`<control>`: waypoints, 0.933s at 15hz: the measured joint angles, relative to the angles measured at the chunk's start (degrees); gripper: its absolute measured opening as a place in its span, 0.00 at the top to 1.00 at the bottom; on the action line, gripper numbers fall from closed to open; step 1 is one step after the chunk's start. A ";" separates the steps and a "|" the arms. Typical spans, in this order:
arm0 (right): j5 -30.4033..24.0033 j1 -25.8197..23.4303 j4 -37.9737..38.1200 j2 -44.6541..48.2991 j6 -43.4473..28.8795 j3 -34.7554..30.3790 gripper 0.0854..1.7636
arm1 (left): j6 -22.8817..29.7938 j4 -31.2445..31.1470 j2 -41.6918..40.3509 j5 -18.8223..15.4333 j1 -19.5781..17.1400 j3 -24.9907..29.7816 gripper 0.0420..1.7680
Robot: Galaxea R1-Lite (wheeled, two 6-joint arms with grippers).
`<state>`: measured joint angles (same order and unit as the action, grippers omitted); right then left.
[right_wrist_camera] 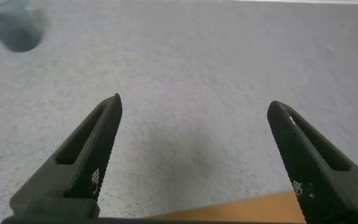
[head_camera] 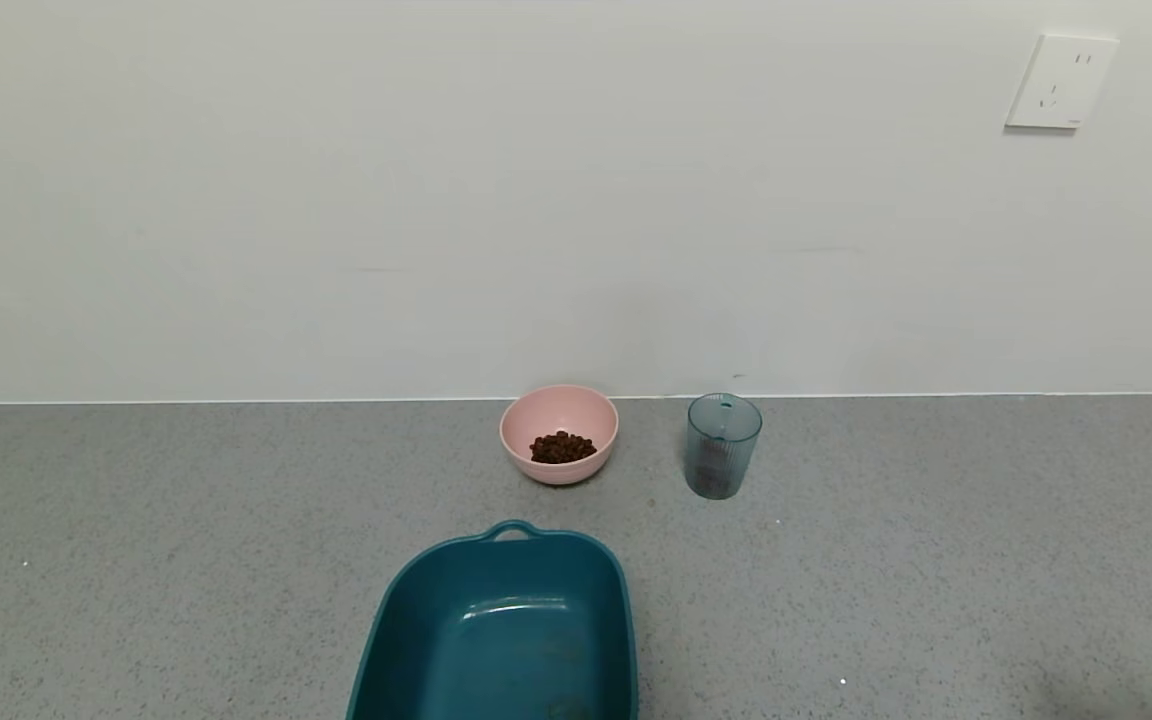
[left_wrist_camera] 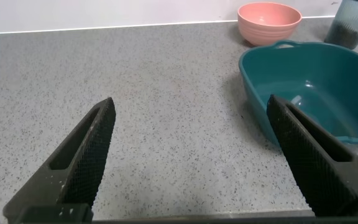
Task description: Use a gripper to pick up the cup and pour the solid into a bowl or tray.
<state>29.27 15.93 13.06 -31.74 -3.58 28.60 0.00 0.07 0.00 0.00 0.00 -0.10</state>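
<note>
Nearest the head camera, the teal tray (head_camera: 501, 630) lies bare. Beyond it, against the far wall, the pink bowl (head_camera: 559, 433) already holds the pellets (head_camera: 562, 447); the cup (head_camera: 723, 445) stands upright just to its right, apparently emptied. Pouring is judged complete. The left gripper (left_wrist_camera: 191, 162) and right gripper (right_wrist_camera: 194, 158) are held wide apart over the counter (head_camera: 936, 560), gripping nothing. No further grasp appears required.
</note>
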 joint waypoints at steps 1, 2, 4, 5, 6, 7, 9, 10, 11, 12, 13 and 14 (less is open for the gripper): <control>-0.09 -2.74 1.68 2.26 0.00 0.04 0.04 | 0.00 0.00 0.00 0.00 0.00 0.00 0.01; -0.20 -4.86 2.56 4.27 -0.10 0.04 0.04 | 0.00 0.00 0.00 0.00 0.00 0.00 0.01; -0.77 -7.59 4.77 8.33 -0.18 -0.02 0.04 | 0.00 0.00 0.00 0.00 0.00 0.00 0.01; -2.18 -8.34 6.64 10.39 -0.16 -0.11 0.04 | 0.00 0.00 0.00 0.00 0.00 0.00 0.01; -3.56 -9.11 9.22 12.20 -0.71 -0.27 0.04 | 0.00 0.00 0.00 0.00 0.00 0.00 0.01; -4.02 -9.59 9.57 13.36 -2.04 -0.32 0.04 | 0.00 0.00 0.00 0.00 0.00 0.00 0.01; -4.24 -10.68 9.62 14.88 -2.41 -0.32 0.04 | 0.00 0.00 0.00 0.00 0.00 0.00 0.01; -4.57 -12.35 9.62 15.37 -2.26 -0.24 0.04 | 0.00 -0.02 0.00 -0.02 0.00 0.00 0.01; -6.21 -14.46 9.57 15.71 -2.15 -0.10 0.04 | 0.00 0.00 0.00 0.00 0.00 0.00 0.01; -9.40 -16.37 9.57 16.09 -2.01 0.00 0.04 | 0.00 0.00 0.00 0.00 0.00 0.00 0.01; -10.58 -17.49 9.55 16.55 -1.97 -0.05 0.04 | 0.00 0.00 0.00 0.00 0.00 0.00 0.01; -11.00 -17.83 9.52 16.94 -1.95 -0.29 0.04 | 0.00 0.00 0.00 0.00 0.00 0.00 0.01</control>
<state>18.27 -1.90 22.58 -14.80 -5.53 28.31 0.00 0.07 0.00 0.00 0.00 -0.10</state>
